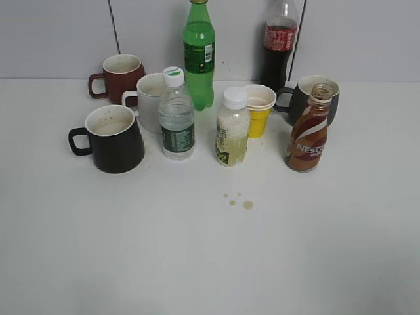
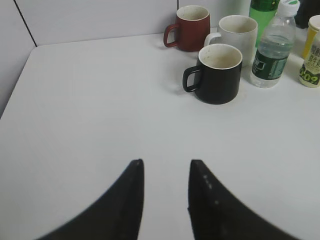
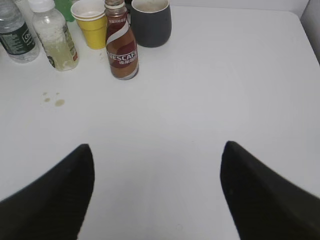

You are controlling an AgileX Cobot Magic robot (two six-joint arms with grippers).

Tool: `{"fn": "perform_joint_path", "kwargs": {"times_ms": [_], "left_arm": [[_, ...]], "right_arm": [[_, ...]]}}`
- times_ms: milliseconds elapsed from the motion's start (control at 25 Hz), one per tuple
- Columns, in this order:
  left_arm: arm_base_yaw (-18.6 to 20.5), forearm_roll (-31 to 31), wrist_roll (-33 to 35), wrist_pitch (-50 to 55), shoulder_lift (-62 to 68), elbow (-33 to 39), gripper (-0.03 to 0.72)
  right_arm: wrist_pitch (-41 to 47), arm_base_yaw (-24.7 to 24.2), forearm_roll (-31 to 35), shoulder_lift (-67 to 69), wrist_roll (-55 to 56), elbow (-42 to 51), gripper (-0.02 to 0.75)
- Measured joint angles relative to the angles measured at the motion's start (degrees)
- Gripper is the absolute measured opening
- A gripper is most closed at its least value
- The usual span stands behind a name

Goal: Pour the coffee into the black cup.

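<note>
Exterior view shows no arm at all, only the white counter (image 1: 210, 262) with its cluster of drinks: a brown plastic Nescafé coffee bottle (image 1: 308, 131) standing upright and uncapped at the right, and a glossy black ceramic cup (image 1: 113, 139) with a pale interior at the left, handle pointing left. Between them stand a clear water bottle with a white cap (image 1: 176, 115) and a pale-juice bottle with a white cap (image 1: 232, 128), with a small yellow paper cup (image 1: 259, 110) just behind the juice. Behind are a dark-red mug (image 1: 121, 77), a white mug (image 1: 151, 100), a green soda bottle (image 1: 199, 56), a cola bottle (image 1: 280, 39) and a dark grey mug (image 1: 308, 98) just behind the coffee bottle. A few brown drips (image 1: 237, 199) mark the counter in front of the juice.

Only the wrist views show the pincers. The left pincer (image 2: 165, 200) has its fingers a narrow gap apart, holding nothing, well short of the black cup (image 2: 219, 74). The right pincer (image 3: 157, 190) is spread wide and empty, well back from the coffee bottle (image 3: 121, 47).

The front half of the counter is bare in both wrist views; the left view shows its left edge (image 2: 15, 80), the right view its far right corner (image 3: 300, 15).
</note>
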Motion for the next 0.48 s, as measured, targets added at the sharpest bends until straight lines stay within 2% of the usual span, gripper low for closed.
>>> {"fn": "perform_joint_path", "kwargs": {"times_ms": [480], "left_arm": [[-0.3,-0.4,0.0,-0.1,0.0,0.0,0.240]], "right_arm": [[0.0,0.0,0.7,0.0,0.0,0.0,0.585]]}}
